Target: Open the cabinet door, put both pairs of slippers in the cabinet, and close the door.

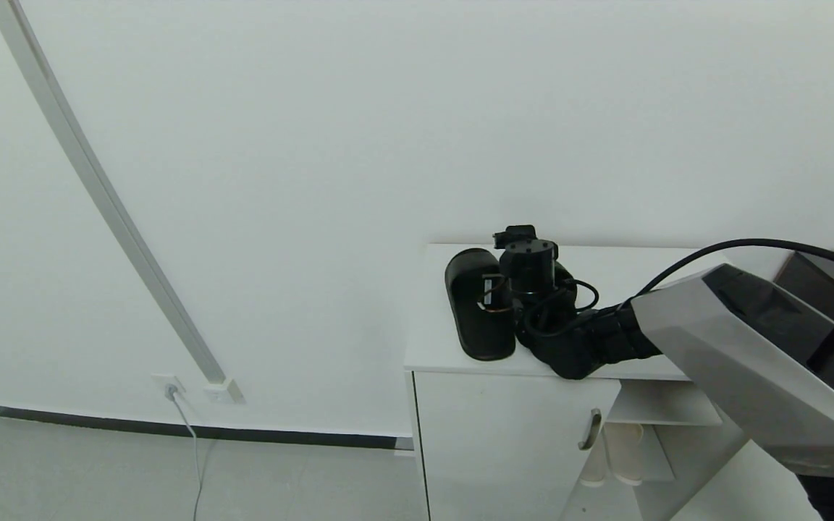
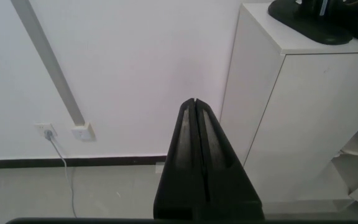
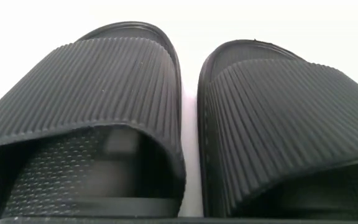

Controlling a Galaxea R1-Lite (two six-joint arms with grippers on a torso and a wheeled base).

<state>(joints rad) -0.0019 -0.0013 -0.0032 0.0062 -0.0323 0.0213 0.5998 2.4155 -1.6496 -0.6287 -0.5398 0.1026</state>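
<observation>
**Cabinet (image 1: 460, 362):** white unit against the wall. The cabinet door (image 1: 504, 449) lies flush with the front, and its handle (image 1: 591, 428) is at the door's right edge. Open shelves (image 1: 659, 405) are to the right of the door. Pale objects (image 1: 623, 452) stand on a lower shelf; type cannot be told.

**Black slippers (image 3: 86, 93):** pair lies side by side on the cabinet top, near its left edge. The outer slipper runs from near the back edge to approx. the front-left corner. The ribbed straps are almost touching.

**R gripper (image 1: 491, 291):** positioned over the cabinet top, at the strap opening of the outer slipper. Apart/together: apart.

**L gripper (image 2: 194, 102):** pincer closed together, holding nothing. It is in front of the wall, off the cabinet's left side and near top level.

**Misc.:** wall socket (image 1: 169, 387) w/ cable, low on the wall left of the cabinet.
</observation>
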